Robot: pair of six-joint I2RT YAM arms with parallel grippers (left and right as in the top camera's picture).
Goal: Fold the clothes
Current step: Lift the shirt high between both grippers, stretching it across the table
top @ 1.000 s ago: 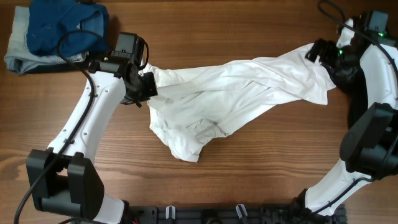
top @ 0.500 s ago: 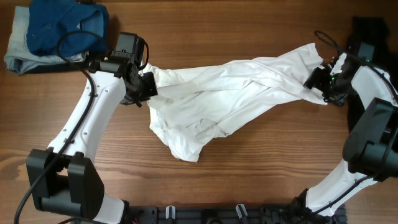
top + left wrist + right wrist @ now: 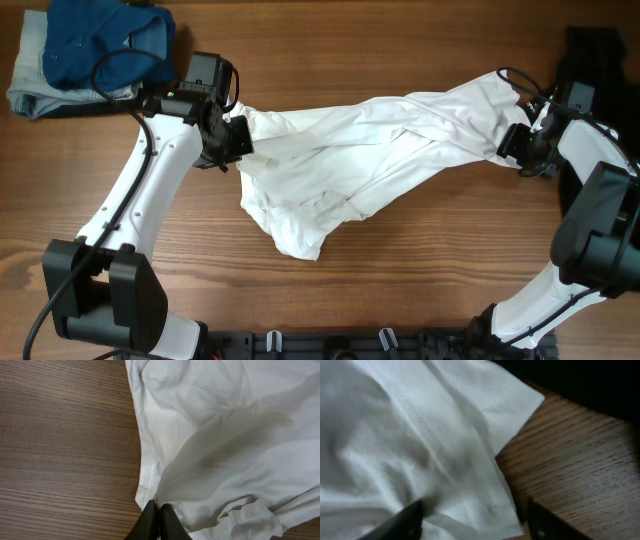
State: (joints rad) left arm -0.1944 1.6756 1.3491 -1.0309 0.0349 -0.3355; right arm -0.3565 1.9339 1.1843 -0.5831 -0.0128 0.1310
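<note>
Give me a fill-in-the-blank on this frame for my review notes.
The shirt on the table is ___ in colour. The left pincer is ___ on the shirt's edge. The right pincer stands ___ over the shirt's other end. The blue garment lies in the overhead view's top-___ corner.
Missing: white; shut; open; left.

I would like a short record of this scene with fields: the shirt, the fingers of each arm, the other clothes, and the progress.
shirt: white shirt, crumpled, stretched across the middle of the table
left fingers: shut on the shirt's edge
right fingers: open, over the shirt's opposite corner
other clothes: blue pile at the far left; black garment at the far right
progress: shirt not yet folded
</note>
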